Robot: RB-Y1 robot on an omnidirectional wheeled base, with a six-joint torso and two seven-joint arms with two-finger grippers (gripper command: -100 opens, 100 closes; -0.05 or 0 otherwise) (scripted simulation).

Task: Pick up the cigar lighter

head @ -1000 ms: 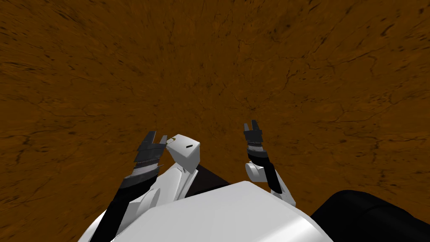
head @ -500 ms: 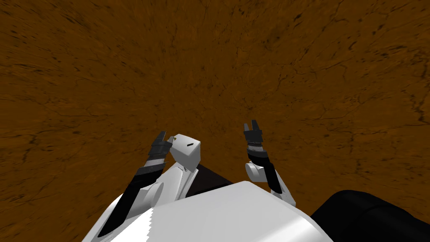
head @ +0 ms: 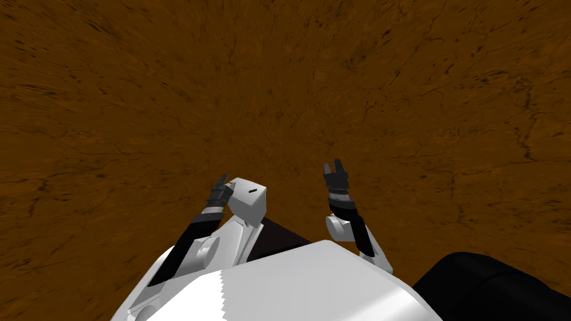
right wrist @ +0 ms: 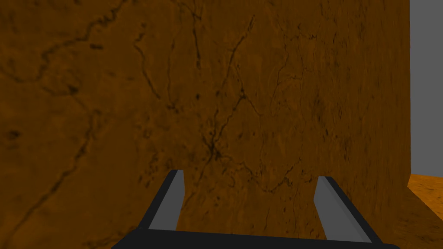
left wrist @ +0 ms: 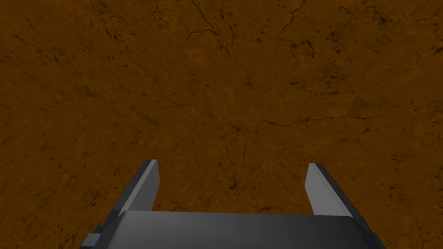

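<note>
Left gripper (left wrist: 235, 166), spread and empty, had swung inward over the brown surface (left wrist: 216, 86); cigar lighter not yet grasped.

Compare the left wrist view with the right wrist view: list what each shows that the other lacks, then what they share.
Left wrist view alone: the left gripper, open. Right wrist view alone: the right gripper, open, and a plain grey area past a straight edge. Shared: a dark brown, crack-veined flat surface ahead of each gripper.
</note>
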